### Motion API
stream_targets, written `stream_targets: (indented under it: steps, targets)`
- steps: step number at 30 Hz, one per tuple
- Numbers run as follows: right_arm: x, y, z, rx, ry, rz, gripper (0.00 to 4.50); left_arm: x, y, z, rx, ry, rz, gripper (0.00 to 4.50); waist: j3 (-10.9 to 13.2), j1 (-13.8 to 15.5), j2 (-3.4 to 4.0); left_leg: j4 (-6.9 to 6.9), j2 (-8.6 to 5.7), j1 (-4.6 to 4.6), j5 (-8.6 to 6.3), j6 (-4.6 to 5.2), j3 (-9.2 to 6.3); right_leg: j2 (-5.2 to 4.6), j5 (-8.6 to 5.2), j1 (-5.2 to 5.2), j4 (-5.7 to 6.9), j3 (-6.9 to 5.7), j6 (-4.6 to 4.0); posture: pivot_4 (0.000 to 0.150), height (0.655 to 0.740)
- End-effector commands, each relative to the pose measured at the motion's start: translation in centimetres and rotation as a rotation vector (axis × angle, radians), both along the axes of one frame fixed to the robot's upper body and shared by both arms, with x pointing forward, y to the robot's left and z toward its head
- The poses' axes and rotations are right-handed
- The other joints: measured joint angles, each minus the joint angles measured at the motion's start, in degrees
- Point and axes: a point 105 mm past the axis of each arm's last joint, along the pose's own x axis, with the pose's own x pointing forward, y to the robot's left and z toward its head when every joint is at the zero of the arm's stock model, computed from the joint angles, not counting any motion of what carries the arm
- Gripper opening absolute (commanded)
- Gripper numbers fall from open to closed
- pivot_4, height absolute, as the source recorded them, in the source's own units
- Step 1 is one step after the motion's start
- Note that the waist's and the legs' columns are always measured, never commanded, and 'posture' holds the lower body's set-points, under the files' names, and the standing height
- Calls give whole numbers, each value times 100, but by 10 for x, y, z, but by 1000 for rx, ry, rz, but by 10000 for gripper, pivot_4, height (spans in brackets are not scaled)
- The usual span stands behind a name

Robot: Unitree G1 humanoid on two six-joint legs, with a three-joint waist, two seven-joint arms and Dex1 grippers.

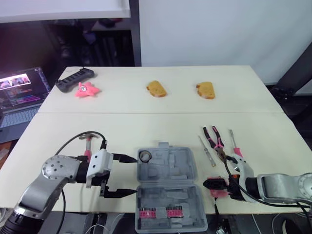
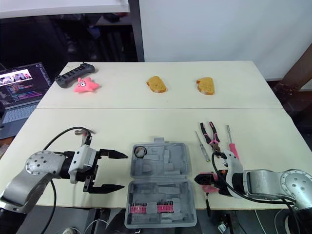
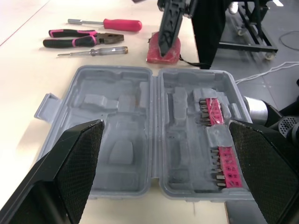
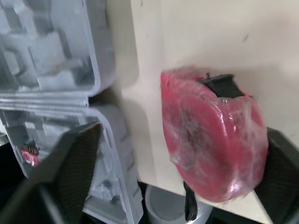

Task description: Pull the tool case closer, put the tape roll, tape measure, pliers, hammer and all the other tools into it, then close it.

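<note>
Table (image 1: 146, 122), pale and wide, bears everything; a laptop (image 1: 19, 92) sits open off its left side. Next in size is the grey tool case (image 1: 168, 170), lying open at the near edge, its nearer half holding a row of pink bits (image 1: 158, 213).

The left gripper (image 1: 134, 175) is beside the case's left edge, fingers spread wide and holding nothing. The right gripper (image 1: 213, 184) is right of the case, its fingers parted on either side of the pink tape measure (image 4: 210, 144) at the table's near edge, not clamped on it.

A black bar (image 1: 73, 78) lies at the far left. The pliers (image 1: 217, 144), a pink-handled screwdriver (image 1: 235, 146) and a slim screwdriver (image 1: 205, 150) lie just beyond the right gripper.

Two bread slices (image 1: 156, 88) and a pink star toy (image 1: 87, 89) rest along the far side. The tape roll (image 1: 144, 156), a small dark ring, sits in the case's far left corner.
</note>
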Motion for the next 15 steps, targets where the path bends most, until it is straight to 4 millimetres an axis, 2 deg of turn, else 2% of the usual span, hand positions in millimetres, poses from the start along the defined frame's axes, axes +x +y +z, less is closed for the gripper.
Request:
stream_targets:
  steps: [1,4,6,9,13,15]
  targets:
    - [1,-7,18,-30,-50,28,44634,0,-1,3,-10,-15,-19,45000,0,-4,1,0,0,0,0,0,0,0,0,0,0,-1,0,1500,7400]
    - [-2,-9,28,-87,-61,93,44634,2,3,-2,-8,-13,-17,45000,0,-36,6,-2,3,1,0,0,1,4,0,-1,1,-3,0,1500,7400]
    - [-2,-4,37,-97,-99,175,44634,3,5,-5,-9,-11,-17,45000,1,-48,8,-4,5,2,0,0,4,5,0,-4,1,-3,0,1500,7400]
    - [-8,7,46,-178,-194,412,44634,2,9,-9,-10,-13,-17,45000,1,-30,12,-4,6,1,0,0,4,7,-1,-6,1,-3,0,1500,7400]
    - [-2,5,48,-331,-428,720,44634,0,13,-12,-10,-12,-20,45000,3,3,15,-2,-4,-6,0,0,12,6,-3,-8,-2,-12,6,1500,7400]
    - [-6,5,47,-374,-544,943,44634,-2,16,-15,-1,-8,-24,45000,4,11,13,-1,-7,-7,0,0,17,5,-5,-7,-3,-13,8,1500,7400]
